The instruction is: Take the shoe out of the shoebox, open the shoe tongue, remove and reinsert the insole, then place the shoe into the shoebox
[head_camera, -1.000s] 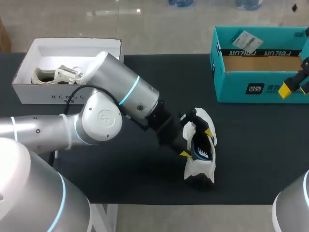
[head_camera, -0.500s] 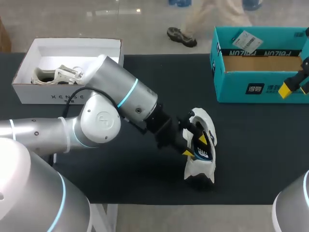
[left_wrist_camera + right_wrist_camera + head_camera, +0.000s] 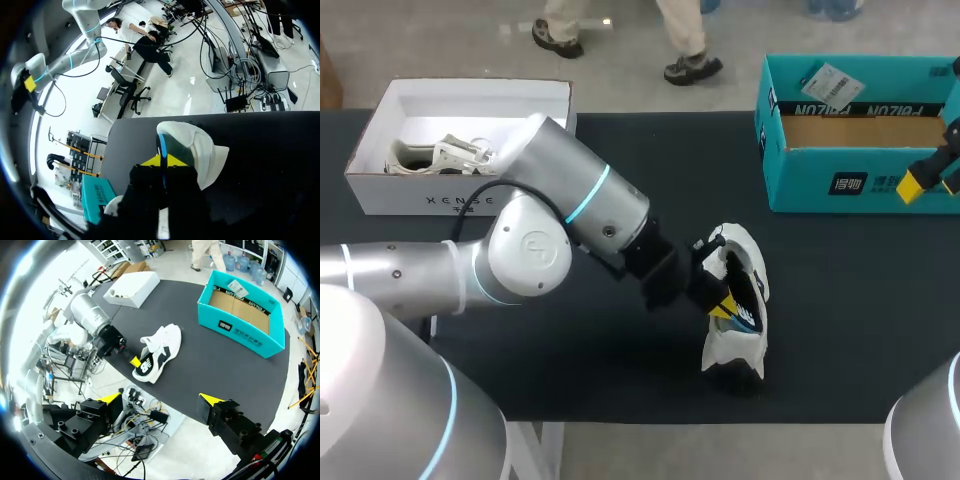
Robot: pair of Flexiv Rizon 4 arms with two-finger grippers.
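The shoe point(image 3: 732, 350) lies on the counter point(image 3: 840, 320), well apart from the teal shoebox point(image 3: 800, 185). The left gripper point(image 3: 722, 306), inside its opening, appears to be pinching the blue insole point(image 3: 160, 145). The right gripper point(image 3: 161, 400) hangs spread and empty. Pulling out, reinserting and boxing remain.

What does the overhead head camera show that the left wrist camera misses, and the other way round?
Only the head view shows the white box at the table's far left corner, with pale things in it, and the left arm stretching across to the white shoe. Only the left wrist view looks along the fingers into the shoe's opening, where the yellow tips pinch a thin blue strip, probably the insole's edge. Both show the shoe, the left gripper at it, and the black table.
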